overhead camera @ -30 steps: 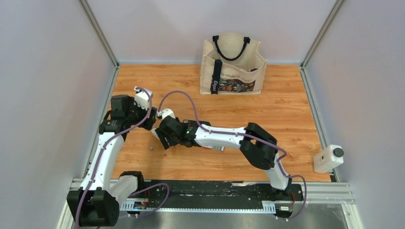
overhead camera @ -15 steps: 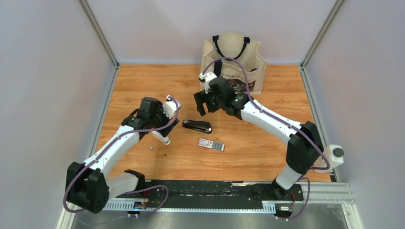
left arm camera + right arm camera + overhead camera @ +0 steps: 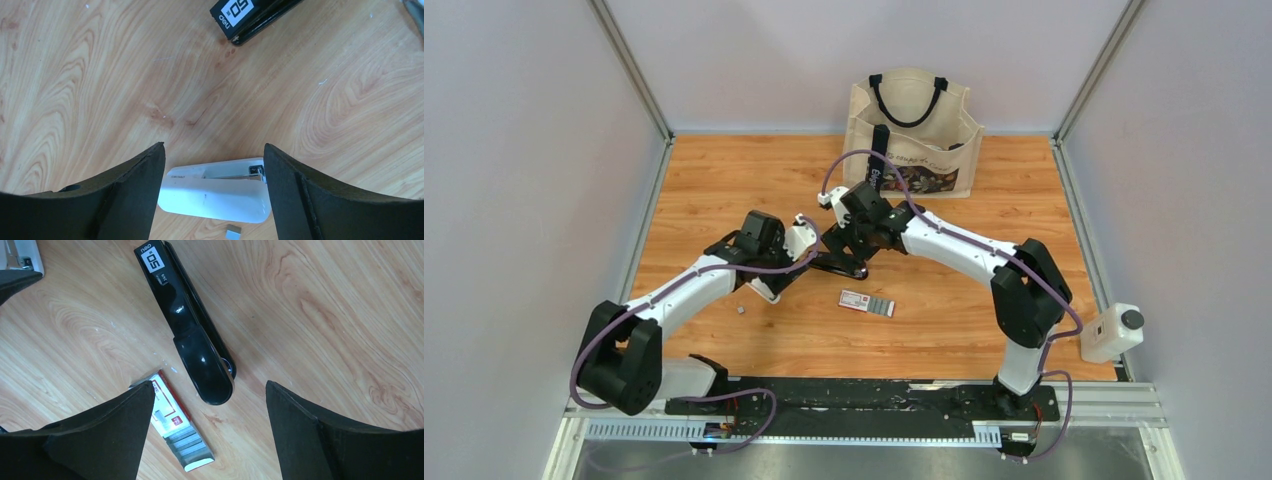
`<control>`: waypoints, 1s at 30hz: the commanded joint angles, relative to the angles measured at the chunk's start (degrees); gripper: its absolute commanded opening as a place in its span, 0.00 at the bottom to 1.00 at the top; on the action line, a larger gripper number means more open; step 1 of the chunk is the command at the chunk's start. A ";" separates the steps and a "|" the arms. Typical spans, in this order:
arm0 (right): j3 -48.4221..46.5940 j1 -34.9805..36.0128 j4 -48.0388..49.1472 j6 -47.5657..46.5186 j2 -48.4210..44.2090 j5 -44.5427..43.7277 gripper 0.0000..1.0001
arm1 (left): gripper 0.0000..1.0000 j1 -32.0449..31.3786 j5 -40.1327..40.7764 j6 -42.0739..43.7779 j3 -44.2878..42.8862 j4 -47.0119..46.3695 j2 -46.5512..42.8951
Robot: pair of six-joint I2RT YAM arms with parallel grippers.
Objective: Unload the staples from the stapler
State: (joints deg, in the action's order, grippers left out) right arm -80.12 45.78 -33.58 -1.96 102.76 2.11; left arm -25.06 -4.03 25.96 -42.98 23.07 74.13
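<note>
A white stapler [image 3: 215, 192] lies on the wood with its metal channel showing; it also shows in the top view [image 3: 763, 290]. The staples [image 3: 233, 233], a tiny silvery strip, lie loose on the table just beside it, seen too in the top view [image 3: 740, 311]. My left gripper [image 3: 214, 150] is open and empty above the white stapler, touching nothing; the top view [image 3: 786, 268] shows it too. A black stapler [image 3: 195, 340] lies closed in the middle [image 3: 844, 270]. My right gripper [image 3: 209, 385] is open and empty over its rounded end [image 3: 846, 248].
A small red-and-white staple box [image 3: 175, 425] with a grey end lies near the black stapler, also in the top view [image 3: 867, 303]. A canvas tote bag [image 3: 911, 135] stands at the back. A white plastic jug sits at the right edge.
My right gripper left the white stapler, swung back toward the bag, then came down over the black stapler. My left gripper moved right toward the middle. The white stapler now lies uncovered.
</note>
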 commanded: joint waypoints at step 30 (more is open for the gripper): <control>-2.32 -1.05 3.26 -4.28 3.85 3.79 0.84 | 0.92 -0.61 0.78 -7.06 0.80 4.44 -17.18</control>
State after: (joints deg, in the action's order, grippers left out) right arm -78.59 42.72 -30.65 -4.60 105.16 7.51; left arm -25.47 -3.11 22.63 -40.36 25.61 57.45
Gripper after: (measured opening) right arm 0.844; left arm 0.918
